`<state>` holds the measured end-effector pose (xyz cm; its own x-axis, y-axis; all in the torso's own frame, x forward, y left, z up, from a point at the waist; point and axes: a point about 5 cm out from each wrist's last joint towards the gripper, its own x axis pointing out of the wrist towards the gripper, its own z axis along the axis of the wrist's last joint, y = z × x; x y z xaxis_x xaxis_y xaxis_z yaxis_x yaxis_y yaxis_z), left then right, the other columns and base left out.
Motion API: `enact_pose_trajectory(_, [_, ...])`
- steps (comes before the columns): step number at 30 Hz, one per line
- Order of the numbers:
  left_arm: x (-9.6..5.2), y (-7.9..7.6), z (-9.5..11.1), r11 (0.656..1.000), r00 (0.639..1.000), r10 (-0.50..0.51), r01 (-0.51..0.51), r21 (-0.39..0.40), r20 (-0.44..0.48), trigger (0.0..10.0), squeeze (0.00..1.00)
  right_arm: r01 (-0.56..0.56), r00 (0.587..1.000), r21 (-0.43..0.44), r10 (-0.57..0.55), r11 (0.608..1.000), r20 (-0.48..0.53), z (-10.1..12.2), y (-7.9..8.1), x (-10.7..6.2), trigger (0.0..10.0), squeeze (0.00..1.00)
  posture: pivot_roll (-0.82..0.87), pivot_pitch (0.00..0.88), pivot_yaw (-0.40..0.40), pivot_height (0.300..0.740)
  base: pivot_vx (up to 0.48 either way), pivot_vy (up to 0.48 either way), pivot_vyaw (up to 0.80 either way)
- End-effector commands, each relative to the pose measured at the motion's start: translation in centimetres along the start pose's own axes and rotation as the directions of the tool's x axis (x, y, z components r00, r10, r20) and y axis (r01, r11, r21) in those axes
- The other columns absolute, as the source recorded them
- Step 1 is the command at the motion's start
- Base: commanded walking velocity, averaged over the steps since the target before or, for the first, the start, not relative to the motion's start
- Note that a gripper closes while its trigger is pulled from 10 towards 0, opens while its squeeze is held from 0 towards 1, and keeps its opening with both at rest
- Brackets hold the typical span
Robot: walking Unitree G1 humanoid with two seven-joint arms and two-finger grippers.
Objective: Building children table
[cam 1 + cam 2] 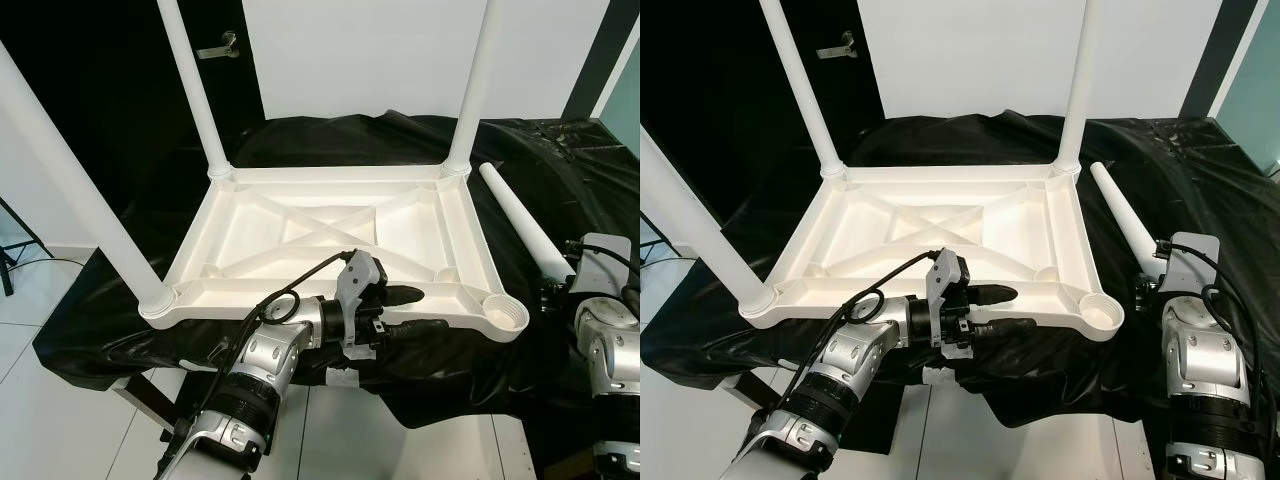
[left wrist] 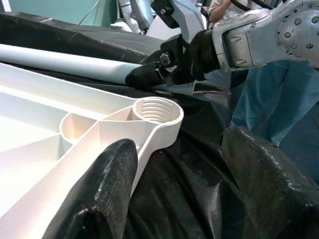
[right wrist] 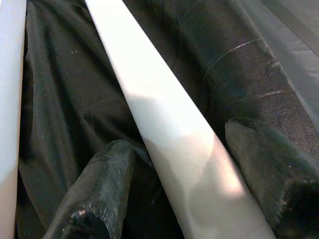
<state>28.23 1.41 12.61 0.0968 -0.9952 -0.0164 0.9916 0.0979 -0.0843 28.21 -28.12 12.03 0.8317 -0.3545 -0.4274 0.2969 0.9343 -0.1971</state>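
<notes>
A white children's table top [image 1: 330, 178] lies upside down on a black cloth. Legs stand in its far-left [image 1: 195, 90], far-right [image 1: 472, 90] and near-left [image 1: 70, 190] corners. The near-right threaded socket [image 1: 505, 315] is empty. A loose white leg [image 1: 520, 215] lies on the cloth to the right of the top. My left gripper [image 1: 415, 312] is open at the near rim, one finger over the top and one out over the cloth, pointing toward the empty socket [image 2: 156, 110]. My right gripper [image 3: 179, 137] is open with a finger on each side of the loose leg [image 3: 164, 124].
The black cloth [image 1: 560, 150] drapes over the work surface and hangs off its near edge above white floor tiles [image 1: 60, 400]. A black door with a handle [image 1: 218, 47] stands behind on the left. A person's legs in blue trousers [image 2: 269, 104] show beyond the right arm.
</notes>
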Motion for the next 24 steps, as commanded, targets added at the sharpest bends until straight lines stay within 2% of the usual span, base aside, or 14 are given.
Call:
enact_pose_trajectory(1, [-0.1,0.0,0.0,1.0,1.0,0.013,-0.013,0.013,-0.021,10.0,0.0,-0.044,0.962,0.056,0.057,0.997,-0.268,-6.0,1.0,0.2,10.0,0.0,-0.18,0.0,0.08,0.74,0.0,0.0,0.0])
enact_pose_trajectory(2, [-0.1,-0.1,-0.1,1.0,1.0,0.014,-0.013,0.014,-0.027,10.0,0.0,-0.033,0.951,0.077,0.055,0.996,-0.305,-7.1,1.2,0.0,10.0,0.0,-0.18,0.0,0.083,0.74,0.0,0.0,0.0])
enact_pose_trajectory(4, [-0.1,-0.1,-0.1,1.0,1.0,0.014,-0.013,0.014,-0.027,10.0,0.0,-0.033,0.951,0.077,0.055,0.996,-0.305,-7.1,1.2,0.0,10.0,0.0,-0.18,0.0,0.083,0.74,0.0,0.0,0.0])
enact_pose_trajectory(5, [-0.1,-0.1,-0.2,1.0,0.999,0.013,-0.012,0.016,-0.036,10.0,0.0,-0.009,0.944,0.111,0.045,0.994,-0.326,-8.0,1.2,-0.3,10.0,0.0,-0.19,0.0,0.087,0.74,0.0,0.0,0.0])
enact_pose_trajectory(6, [-0.1,-0.1,-0.2,1.0,0.999,0.013,-0.012,0.016,-0.036,10.0,0.0,-0.009,0.944,0.111,0.045,0.994,-0.326,-8.0,1.2,-0.3,10.0,0.0,-0.19,0.0,0.087,0.74,0.0,0.0,0.0])
enact_pose_trajectory(7, [0.0,-0.1,-0.3,1.0,0.999,0.009,-0.008,0.017,-0.046,10.0,0.0,0.009,0.949,0.155,0.041,0.988,-0.313,-8.2,1.3,-0.4,10.0,1.0,-0.2,0.0,0.094,0.74,0.0,0.0,0.0])
enact_pose_trajectory(12, [0.4,-0.2,-0.4,1.0,0.998,-0.005,0.007,0.023,-0.067,10.0,0.0,0.009,0.96,0.171,0.039,0.985,-0.277,-6.9,1.3,-0.7,10.0,1.0,-0.21,0.0,0.098,0.74,0.0,0.0,0.0])
enact_pose_trajectory(17, [0.6,-0.2,-0.3,1.0,0.997,-0.005,0.007,0.028,-0.072,10.0,0.0,-0.003,0.958,0.17,0.052,0.985,-0.282,-6.3,1.3,-0.9,10.0,1.0,-0.21,0.0,0.096,0.74,0.0,0.0,0.0])
enact_pose_trajectory(20, [0.7,-0.2,-0.3,1.0,0.997,0.003,0.0,0.03,-0.079,10.0,0.0,-0.009,0.946,0.213,0.078,0.977,-0.315,-5.8,1.4,-1.6,10.0,1.0,-0.21,0.0,0.089,0.74,0.0,0.0,0.0])
enact_pose_trajectory(21, [0.7,-0.2,-0.3,1.0,0.997,0.007,-0.004,0.03,-0.083,10.0,0.0,-0.013,0.938,0.236,0.094,0.972,-0.333,-5.9,1.5,-1.9,10.0,0.29,-0.2,0.0,0.087,0.74,0.0,0.0,0.0])
enact_pose_trajectory(22, [0.7,-0.2,-0.3,1.0,0.996,0.012,-0.01,0.028,-0.09,10.0,0.0,-0.013,0.93,0.258,0.106,0.966,-0.351,-6.0,1.7,-2.2,10.0,0.29,-0.2,0.0,0.087,0.74,0.0,0.0,0.0])
enact_pose_trajectory(23, [0.6,-0.1,-0.4,1.0,0.995,0.017,-0.015,0.027,-0.098,10.0,0.0,-0.016,0.92,0.27,0.12,0.963,-0.374,-6.3,1.9,-2.6,10.0,0.01,-0.2,0.0,0.086,0.74,0.0,0.0,0.0])
enact_pose_trajectory(24, [0.6,-0.1,-0.4,1.0,0.995,0.017,-0.015,0.027,-0.098,10.0,0.0,-0.016,0.92,0.27,0.12,0.963,-0.374,-6.3,1.9,-2.6,10.0,0.01,-0.2,0.0,0.086,0.74,0.0,0.0,0.0])
